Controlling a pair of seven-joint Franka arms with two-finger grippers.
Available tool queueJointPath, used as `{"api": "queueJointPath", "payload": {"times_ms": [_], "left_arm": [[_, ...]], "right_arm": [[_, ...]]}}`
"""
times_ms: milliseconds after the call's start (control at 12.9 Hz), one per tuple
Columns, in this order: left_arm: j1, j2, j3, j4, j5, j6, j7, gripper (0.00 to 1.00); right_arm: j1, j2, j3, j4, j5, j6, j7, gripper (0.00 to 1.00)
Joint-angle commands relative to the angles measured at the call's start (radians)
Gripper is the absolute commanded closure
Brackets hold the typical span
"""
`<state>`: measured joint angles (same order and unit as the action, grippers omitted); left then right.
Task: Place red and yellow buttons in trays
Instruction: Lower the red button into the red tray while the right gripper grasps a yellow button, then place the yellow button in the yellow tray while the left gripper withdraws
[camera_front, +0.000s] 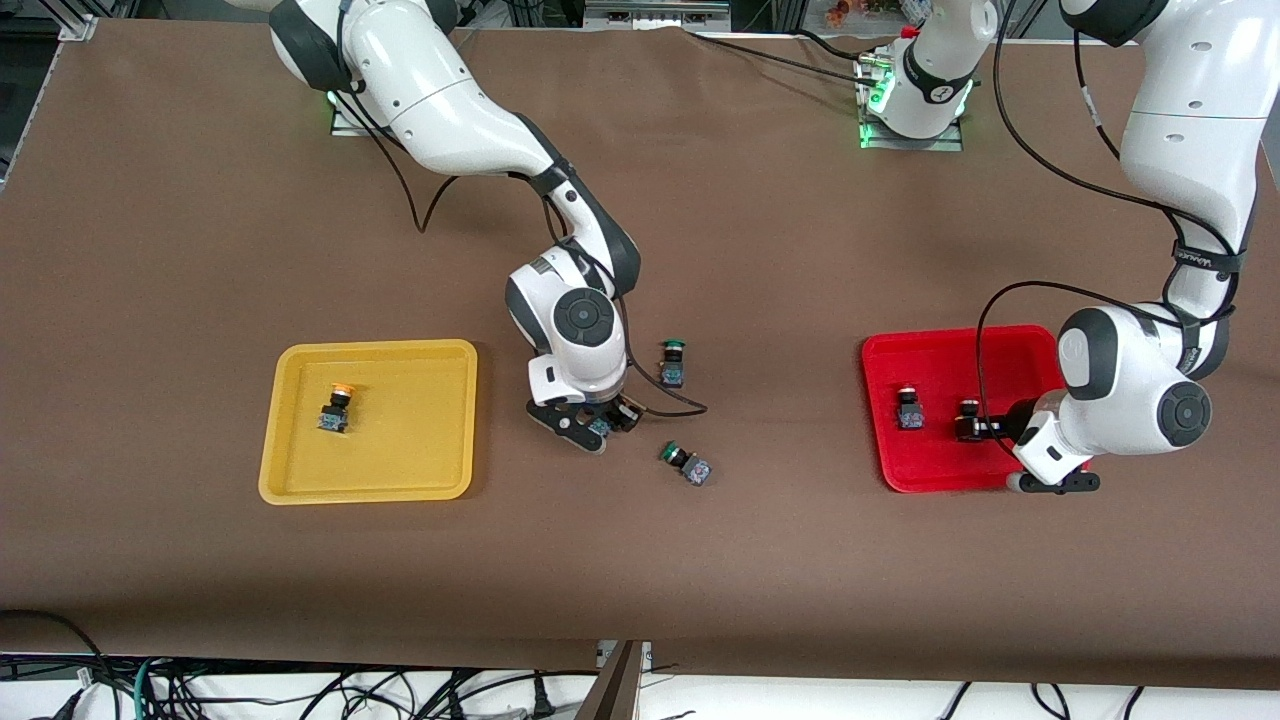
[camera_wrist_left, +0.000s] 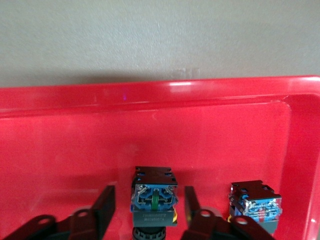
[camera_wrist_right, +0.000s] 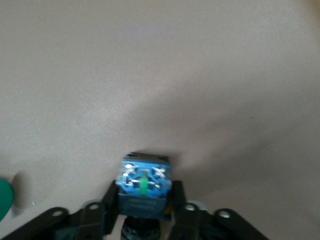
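Nearest the front camera, one green button (camera_front: 686, 465) lay on its side at about 5 o'clock from the right gripper (camera_front: 590, 425). This claw was low near the table's middle, fingers pressed on the blue body of a button (camera_wrist_right: 144, 184) whose cap was hidden. A second green one (camera_front: 673, 362) stood at its 1 o'clock. The yellow tray (camera_front: 370, 347) was at its 9 o'clock, with one yellow button (camera_front: 337, 408) inside. The red tray (camera_front: 950, 335) was at 3 o'clock and held two red buttons (camera_front: 909, 410). The left gripper (camera_wrist_left: 148, 195) was over one of them (camera_wrist_left: 154, 197), fingers spread, with a gap on each side.

I think the grip on the smooth body was narrow, so the button might twist or slip when lifted. The cable near the green ones might push them.

The label on the button body (camera_wrist_left: 152, 218) and the strap on the left arm (camera_front: 1190, 258) were too small to read
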<state>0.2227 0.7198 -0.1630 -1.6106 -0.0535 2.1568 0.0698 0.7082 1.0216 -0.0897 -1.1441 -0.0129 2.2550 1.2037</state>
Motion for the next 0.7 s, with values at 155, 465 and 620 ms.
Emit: {"api": "queueJointPath", "payload": {"times_ms": [155,465,620], "left_arm": [[0.003,-0.253,-0.006,-0.002,0.02,-0.259,-0.017,0.0],[-0.008,-0.413,-0.023,0.132,0.02,-0.456,-0.143,0.0],[-0.009,-0.465,-0.038,0.184,0.021,-0.555,-0.154,0.0]], "right_arm": [[-0.109,-0.098,0.007,0.03,0.005,-0.2,-0.252,1.0],[-0.277,-0.19,-0.001,-0.023,0.06,-0.386,-0.739,1.0],[-0.324,-0.236,-0.001,-0.135,0.062,-0.365,-0.864,1.0]]}}
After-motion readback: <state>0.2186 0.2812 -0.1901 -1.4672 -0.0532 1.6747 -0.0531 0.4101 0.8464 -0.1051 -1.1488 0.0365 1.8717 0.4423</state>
